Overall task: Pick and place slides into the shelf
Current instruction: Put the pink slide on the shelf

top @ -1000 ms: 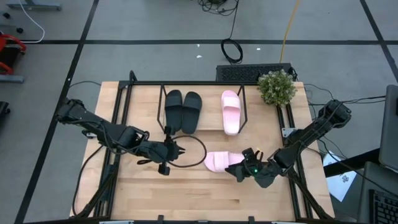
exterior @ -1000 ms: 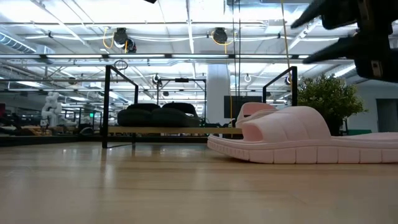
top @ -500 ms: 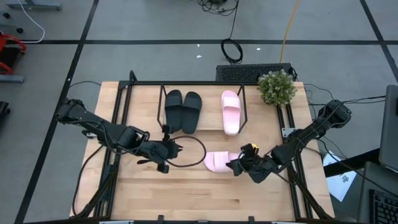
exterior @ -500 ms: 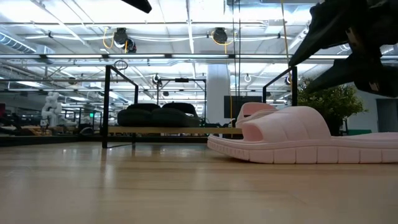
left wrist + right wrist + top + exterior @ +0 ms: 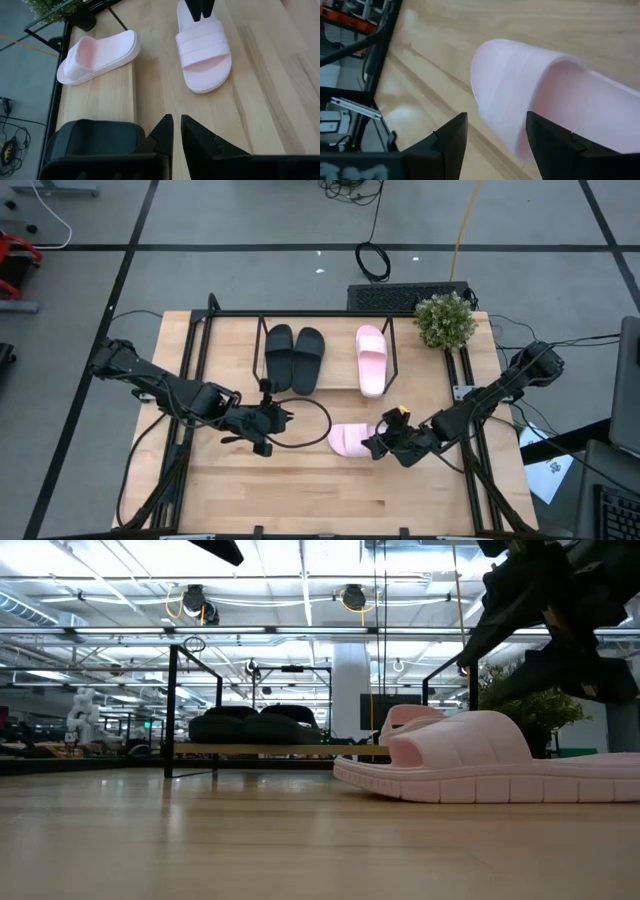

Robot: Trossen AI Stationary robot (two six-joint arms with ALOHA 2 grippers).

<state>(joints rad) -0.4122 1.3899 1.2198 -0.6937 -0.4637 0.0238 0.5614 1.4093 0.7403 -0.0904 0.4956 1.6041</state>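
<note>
1. I had the right gripper (image 5: pixel 377 446) low over the front part of the table (image 5: pixel 300 500), at the heel end of the loose pink slide (image 5: pixel 349 439). In the right wrist view its fingers (image 5: pixel 451 138) stood spread apart, released, with the pale strap between them and no contact that I could make out.
2. That pink slide lay flat on the wood, sole down, in front of the shelf (image 5: pixel 325 330) and apart from it. The low view showed it resting on the table (image 5: pixel 250 840) with the right gripper (image 5: pixel 540 620) hanging above its heel.
3. The left gripper (image 5: pixel 288 417) hovered over the table's middle, just in front of the shelf and near the black pair. In the left wrist view its fingers (image 5: pixel 162 131) were nearly together, clenched on nothing.
4. A black cable loop (image 5: pixel 305 423) from the left arm hung in the air between the two grippers.
5. On the shelf's board sat the black slides (image 5: pixel 294 358) side by side at the left, and the second pink slide (image 5: pixel 371 359) toward the right, with a gap between them.
6. Farthest back, a small potted plant (image 5: pixel 445 320) stood at the table's far right corner, just beside the shelf's end.
</note>
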